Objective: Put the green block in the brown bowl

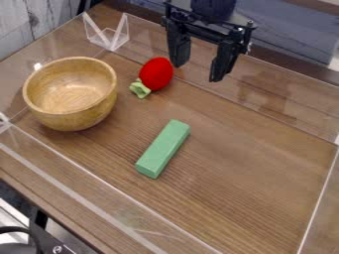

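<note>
Open-jawed black metal claw (212,48) above a brown wood-grain tabletop (252,149), flat light-green rectangular block (163,149) lying near a round light-brown wooden bowl (73,92), outside it, red rounded toy with green stem (158,72) between claw and bowl, blue cloth along the top edge (284,12).

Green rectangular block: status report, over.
Black gripper open, nothing held. Light green rectangular block flat on wooden table, outside round light-brown bowl. Red rounded toy beside bowl, not between block and bowl.
</note>
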Robot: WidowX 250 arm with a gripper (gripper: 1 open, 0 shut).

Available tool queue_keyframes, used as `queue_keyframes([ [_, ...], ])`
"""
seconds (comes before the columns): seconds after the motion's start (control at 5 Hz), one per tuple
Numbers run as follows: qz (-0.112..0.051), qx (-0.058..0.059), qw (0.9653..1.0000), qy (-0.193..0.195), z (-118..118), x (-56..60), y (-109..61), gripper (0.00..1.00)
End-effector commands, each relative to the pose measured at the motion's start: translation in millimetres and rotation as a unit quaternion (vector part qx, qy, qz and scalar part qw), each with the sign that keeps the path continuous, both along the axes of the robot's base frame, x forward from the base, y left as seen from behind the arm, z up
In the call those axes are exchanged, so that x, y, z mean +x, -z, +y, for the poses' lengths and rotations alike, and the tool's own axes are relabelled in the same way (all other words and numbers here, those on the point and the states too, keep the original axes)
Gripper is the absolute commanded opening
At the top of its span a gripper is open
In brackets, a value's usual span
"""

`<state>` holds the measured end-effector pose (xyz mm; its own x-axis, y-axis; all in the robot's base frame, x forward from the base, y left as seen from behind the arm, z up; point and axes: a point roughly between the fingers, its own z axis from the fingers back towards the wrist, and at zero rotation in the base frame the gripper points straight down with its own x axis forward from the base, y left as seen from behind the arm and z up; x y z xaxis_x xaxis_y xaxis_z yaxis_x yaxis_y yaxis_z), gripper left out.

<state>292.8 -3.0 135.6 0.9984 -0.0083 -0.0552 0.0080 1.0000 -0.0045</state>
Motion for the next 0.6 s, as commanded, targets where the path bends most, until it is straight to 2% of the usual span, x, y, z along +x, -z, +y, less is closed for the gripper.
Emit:
queue_keyframes([
  [0.0,0.009,-0.001,0.9998,0.018,4,-13.4,15.0,1.00],
  [0.2,0.011,0.000,0.9992,0.039,11,-37.1,38.6,1.00],
  [0.4,0.001,0.003,0.9994,0.034,22,-46.4,47.8,1.00],
])
